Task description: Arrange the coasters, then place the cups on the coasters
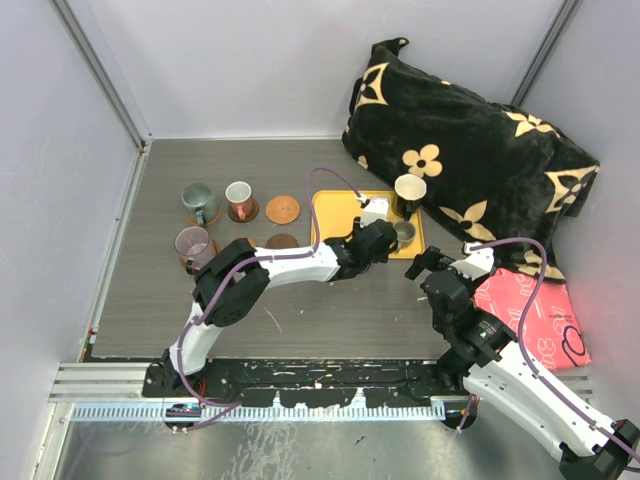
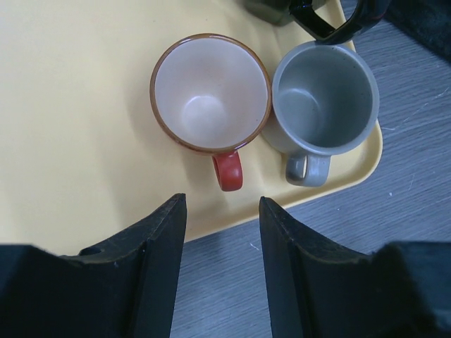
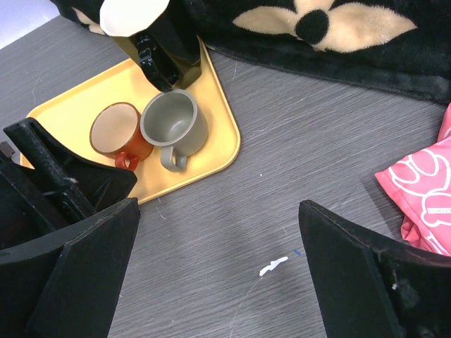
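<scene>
Brown thin round coasters [image 1: 283, 209] carry three cups [image 1: 240, 200]; black cup [image 1: 410, 190], tiny orange cup [image 2: 210, 91] and tiny grey cup [image 2: 324, 98] wait on the square yellow tray [image 2: 70, 105], left pincer [image 2: 222, 204] half-open before the orange, right pincer [image 3: 218, 208] wide, both empty.

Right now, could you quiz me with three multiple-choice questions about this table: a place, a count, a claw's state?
1. Where does the tiny orange cup stand? A) on the square yellow tray B) on a round coaster C) on the pillow
2. How many cups stand on that tray? A) one B) three C) five
3. The right claw is: A) shut on a cup B) shut on a coaster C) wide open, empty
Answers: 1 A: yellow surface under it. 2 B: orange, small grey cup, black cup with cream inside. 3 C: jaws apart, nothing between.
</scene>
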{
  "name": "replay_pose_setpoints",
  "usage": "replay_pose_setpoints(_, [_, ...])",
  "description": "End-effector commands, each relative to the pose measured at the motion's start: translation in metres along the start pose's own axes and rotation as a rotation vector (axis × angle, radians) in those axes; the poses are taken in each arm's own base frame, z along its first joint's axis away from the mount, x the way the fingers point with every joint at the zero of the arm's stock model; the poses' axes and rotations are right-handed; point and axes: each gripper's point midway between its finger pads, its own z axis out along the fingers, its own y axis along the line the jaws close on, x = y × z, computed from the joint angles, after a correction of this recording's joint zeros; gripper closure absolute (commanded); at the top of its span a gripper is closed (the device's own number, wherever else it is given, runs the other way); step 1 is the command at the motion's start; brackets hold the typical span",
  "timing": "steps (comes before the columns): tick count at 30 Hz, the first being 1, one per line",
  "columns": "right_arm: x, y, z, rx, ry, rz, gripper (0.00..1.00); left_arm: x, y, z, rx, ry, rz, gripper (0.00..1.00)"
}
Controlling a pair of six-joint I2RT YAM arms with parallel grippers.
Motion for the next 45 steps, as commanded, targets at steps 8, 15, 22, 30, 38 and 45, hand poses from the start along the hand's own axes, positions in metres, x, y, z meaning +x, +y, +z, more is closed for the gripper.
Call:
replay_pose_setpoints(8, [-0.013, 0.004, -0.002, 0.002, -0.032, 0.049, 0.00, -0.037, -0.017, 0.015, -0.019, -0.123, -0.043, 0.53])
replay_pose_setpoints(15, [-0.012, 0.004, -0.002, -0.001, -0.029, 0.050, 0.00, -0.034, -0.016, 0.024, -0.049, -0.124, -0.023, 0.55])
replay_pose_setpoints(22, [-0.010, 0.005, -0.001, -0.011, -0.024, 0.050, 0.00, -0.035, -0.010, 0.028, -0.088, -0.134, 0.009, 0.63])
replay_pose_setpoints(30, [-0.011, 0.006, -0.002, -0.016, -0.026, 0.052, 0.00, -0.037, -0.007, 0.029, -0.101, -0.144, 0.028, 0.86])
replay_pose_setpoints(38, [-0.011, 0.006, -0.002, -0.017, -0.026, 0.052, 0.00, -0.039, -0.003, 0.024, -0.102, -0.156, 0.034, 1.00])
replay_pose_setpoints(45, [-0.010, 0.007, -0.002, -0.022, -0.022, 0.054, 0.00, -0.060, 0.005, 0.001, -0.110, -0.211, 0.048, 1.00])
